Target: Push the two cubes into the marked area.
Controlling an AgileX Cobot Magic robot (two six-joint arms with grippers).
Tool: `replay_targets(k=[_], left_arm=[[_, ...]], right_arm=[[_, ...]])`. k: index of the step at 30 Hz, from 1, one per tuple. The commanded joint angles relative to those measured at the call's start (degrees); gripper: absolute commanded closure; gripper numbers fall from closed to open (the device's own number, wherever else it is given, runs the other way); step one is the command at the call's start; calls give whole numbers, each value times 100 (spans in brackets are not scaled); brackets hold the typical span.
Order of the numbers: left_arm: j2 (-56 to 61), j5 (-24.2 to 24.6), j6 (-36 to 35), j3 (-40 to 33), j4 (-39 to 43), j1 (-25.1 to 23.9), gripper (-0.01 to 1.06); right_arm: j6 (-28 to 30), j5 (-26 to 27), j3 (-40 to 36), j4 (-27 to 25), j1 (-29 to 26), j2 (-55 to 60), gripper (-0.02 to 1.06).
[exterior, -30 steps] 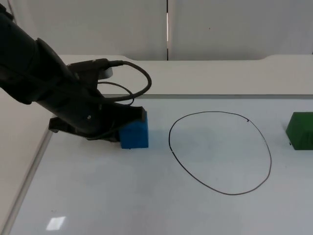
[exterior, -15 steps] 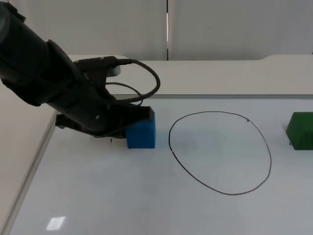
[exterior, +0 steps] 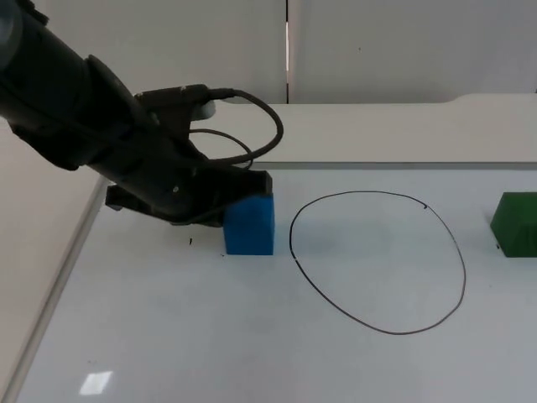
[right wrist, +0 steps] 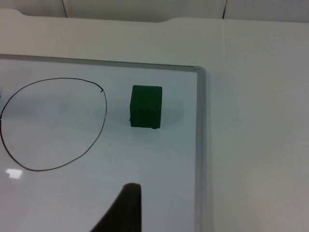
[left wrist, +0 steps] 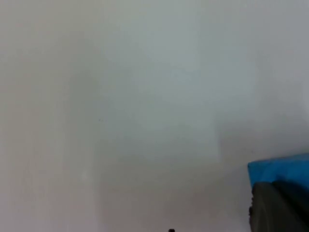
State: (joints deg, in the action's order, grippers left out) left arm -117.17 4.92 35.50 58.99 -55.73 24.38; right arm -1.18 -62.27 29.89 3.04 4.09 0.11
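a: start at the left. where's the left gripper?

b: low over the tabletop, pressed against the left face of the blue cube. the arm covers its fingers from above, but they're together. in the left wrist view a dark fingertip sits right on the blue cube's top edge.

a: and the cube itself?

b: flat on the tabletop, just left of the ring, not touching the line.

a: how will it handle?

b: my guess is a light, stiff block with flat faces. on that glossy white surface it should slide easily. no need to pinch it; contact belongs low and centred on the left face. push off-centre and it will likely spin away from the ring.

a: further right?

b: the ring holds nothing yet. the green cube stands to its right, apart from the line. it looks the same build, so the same rule, only on its right face, pushing left.

a: the right gripper?

b: waiting back from the green cube; one black fingertip pokes up in its wrist view. whether its fingers are spread or together i can't judge.
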Motion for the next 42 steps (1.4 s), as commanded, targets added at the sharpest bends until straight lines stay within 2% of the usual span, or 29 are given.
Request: replay_targets(k=[1, 7, 22, 42], left_arm=[[13, 34, -29, 30, -73, 95, 105], [13, -81, -29, 30, -95, 194, 105], [13, 96, -41, 30, -255, 270, 105], [13, 27, -41, 30, -342, 435, 105]], right_arm=[[45, 48, -38, -18, -36, -11, -1], [56, 48, -38, -20, -36, -11, -1], [56, 48, -38, -20, -36, -11, -1], [56, 48, -38, -20, -36, -11, -1]])
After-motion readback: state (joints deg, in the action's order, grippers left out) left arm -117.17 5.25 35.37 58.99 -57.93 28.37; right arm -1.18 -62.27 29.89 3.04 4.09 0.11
